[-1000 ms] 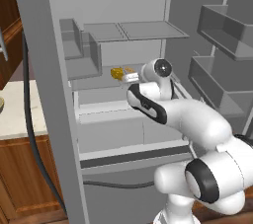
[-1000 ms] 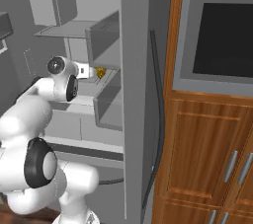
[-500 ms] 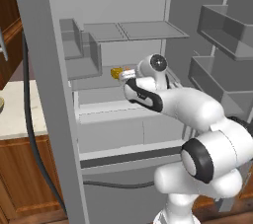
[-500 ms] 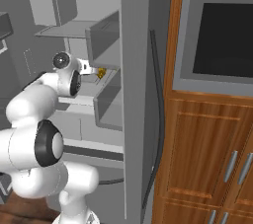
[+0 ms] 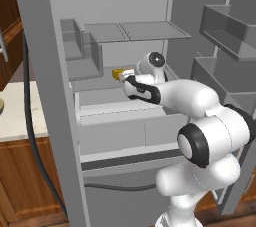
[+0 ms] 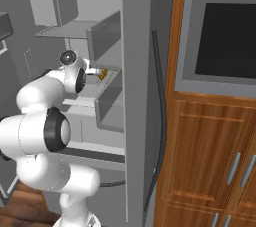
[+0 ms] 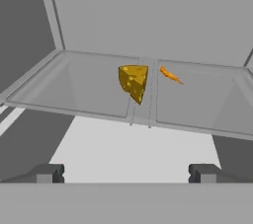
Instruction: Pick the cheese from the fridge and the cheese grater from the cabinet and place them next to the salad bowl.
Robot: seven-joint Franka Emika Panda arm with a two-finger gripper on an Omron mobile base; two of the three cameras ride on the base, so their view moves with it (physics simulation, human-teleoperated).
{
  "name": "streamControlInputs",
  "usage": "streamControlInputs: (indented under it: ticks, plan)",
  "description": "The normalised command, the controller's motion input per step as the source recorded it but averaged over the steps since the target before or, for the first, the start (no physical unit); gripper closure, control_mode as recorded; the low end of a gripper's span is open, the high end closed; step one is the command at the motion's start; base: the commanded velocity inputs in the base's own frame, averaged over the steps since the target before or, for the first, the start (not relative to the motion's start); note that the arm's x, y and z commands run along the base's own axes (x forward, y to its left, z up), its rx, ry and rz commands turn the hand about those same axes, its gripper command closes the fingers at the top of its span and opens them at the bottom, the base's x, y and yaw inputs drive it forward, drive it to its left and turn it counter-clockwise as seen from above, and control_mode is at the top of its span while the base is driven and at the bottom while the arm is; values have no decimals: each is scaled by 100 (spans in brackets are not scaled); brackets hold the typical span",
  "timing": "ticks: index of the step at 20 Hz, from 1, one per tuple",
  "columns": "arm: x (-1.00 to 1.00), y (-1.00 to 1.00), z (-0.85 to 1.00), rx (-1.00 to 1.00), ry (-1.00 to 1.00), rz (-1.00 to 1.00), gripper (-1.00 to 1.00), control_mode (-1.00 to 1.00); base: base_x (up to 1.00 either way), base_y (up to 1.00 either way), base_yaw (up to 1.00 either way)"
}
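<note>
We see the fridge standing open, its grey shelves and drawers exposed and its door bins at the right of the left base view. To the right of the fridge, in the right base view, stands a wood-grain cabinet front with a dark built-in oven window above it. The white arm reaches into the fridge interior at mid height. The pincer is spread wide — both finger tips sit far apart at the bottom of the hand view, with nothing between them. The cheese, a golden-yellow wedge with holes, rests on a grey fridge shelf ahead of the pincer and apart from it. A thin orange stick lies on the same shelf just beside the cheese — not touching it.
</note>
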Motion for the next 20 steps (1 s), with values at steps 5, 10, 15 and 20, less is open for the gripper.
streamControlInputs:
  ticks: [5,10,15,20]
  plan:
    - [20,0,-20,0,0,0,-100,-100,0,0,0]
    - [27,-1,-16,0,0,0,-100,-100,0,0,0]
    - [36,-1,-2,0,4,0,-100,-100,0,0,0]
    - [31,-2,-12,0,4,0,-100,-100,0,0,0]
